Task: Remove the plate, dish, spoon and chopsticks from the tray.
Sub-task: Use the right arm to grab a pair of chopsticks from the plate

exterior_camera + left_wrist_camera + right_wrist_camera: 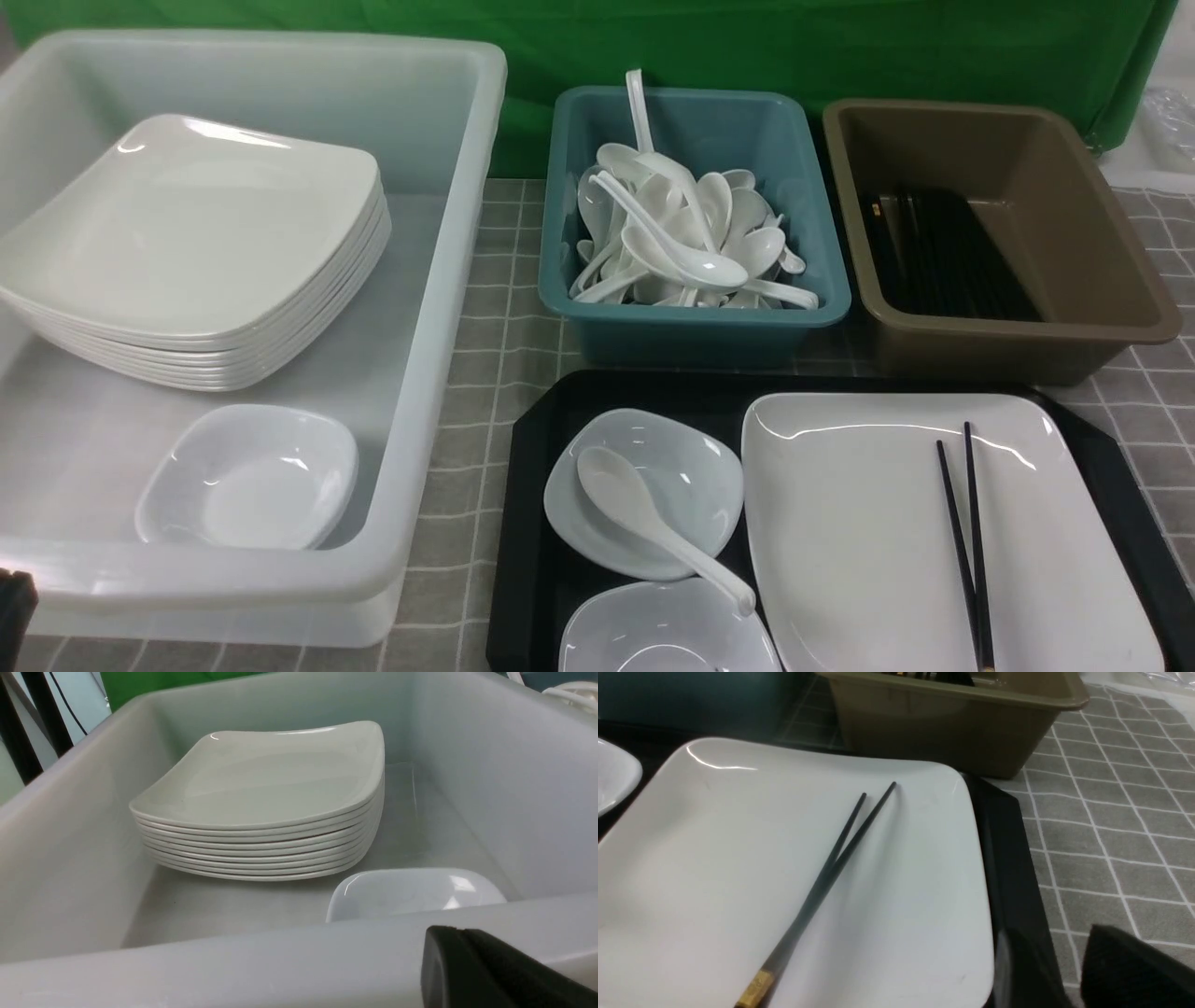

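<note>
Black chopsticks [830, 867] lie fore-aft on plate [714, 858], tips toward brown bin [948, 728] | left hand [460, 938] clenched | right hand [1064, 956] seemingly parted, empty

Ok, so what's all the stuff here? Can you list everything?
tray: 1, black, table's near right.
plate: 1, white, on the tray's right side.
chopsticks: 1 pair, black, on the plate.
small dishes: 2, white, on the tray's left side.
spoon: 1, white, in the farther small dish.
tub: 1, see-through white, left.
plate stack: 1, white, in the tub.
tub dish: 1, white, beside that stack.
teal bin: 1, behind the tray, holding white spoons.
brown bin: 1, far right, holding spare chopsticks.
tablecloth: 1, grey checked, underneath.
left gripper: 1, black, shut, outside the tub's near wall.
right gripper: 1, black, open, beside the tray's right edge.
</note>
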`<state>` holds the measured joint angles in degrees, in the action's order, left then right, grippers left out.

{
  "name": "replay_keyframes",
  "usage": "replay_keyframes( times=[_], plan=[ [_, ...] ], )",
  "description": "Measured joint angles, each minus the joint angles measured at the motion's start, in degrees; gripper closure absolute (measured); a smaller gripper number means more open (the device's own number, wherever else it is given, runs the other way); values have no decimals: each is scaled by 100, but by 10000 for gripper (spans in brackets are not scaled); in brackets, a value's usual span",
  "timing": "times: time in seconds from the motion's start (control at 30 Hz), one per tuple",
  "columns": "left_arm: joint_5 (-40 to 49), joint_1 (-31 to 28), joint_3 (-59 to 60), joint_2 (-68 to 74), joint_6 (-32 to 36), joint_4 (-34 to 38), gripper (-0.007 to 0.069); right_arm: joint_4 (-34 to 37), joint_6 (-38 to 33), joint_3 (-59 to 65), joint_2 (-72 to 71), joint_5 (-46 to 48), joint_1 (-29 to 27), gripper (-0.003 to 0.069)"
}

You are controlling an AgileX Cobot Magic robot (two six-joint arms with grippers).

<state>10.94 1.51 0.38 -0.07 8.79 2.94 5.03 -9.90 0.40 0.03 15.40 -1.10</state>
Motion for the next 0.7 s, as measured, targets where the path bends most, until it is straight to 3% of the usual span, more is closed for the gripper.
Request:
replay_keyframes(
  times=[0.2, 0.43, 0.53, 0.63, 0.7],
  plan=[
    [-1629, 0, 0, 0, -630, 1600, 604, 0, 0, 0, 0, 0, 0, 419],
    [-2923, 0, 0, 0, -1648, 2158, 604, 210, 203, 0, 0, -316, 0, 419],
    [-3669, 20, 0, 0, -2175, 2076, 604, 1234, 1335, 0, 0, -1234, 15, 419],
    [-4858, 20, -50, 0, -2903, 2098, 604, 1824, 2828, 0, 0, -2161, 15, 419],
    [-4748, 20, -412, 41, -3144, 2235, 604, 1923, 3147, 0, 0, -2567, 15, 419]
  ],
)
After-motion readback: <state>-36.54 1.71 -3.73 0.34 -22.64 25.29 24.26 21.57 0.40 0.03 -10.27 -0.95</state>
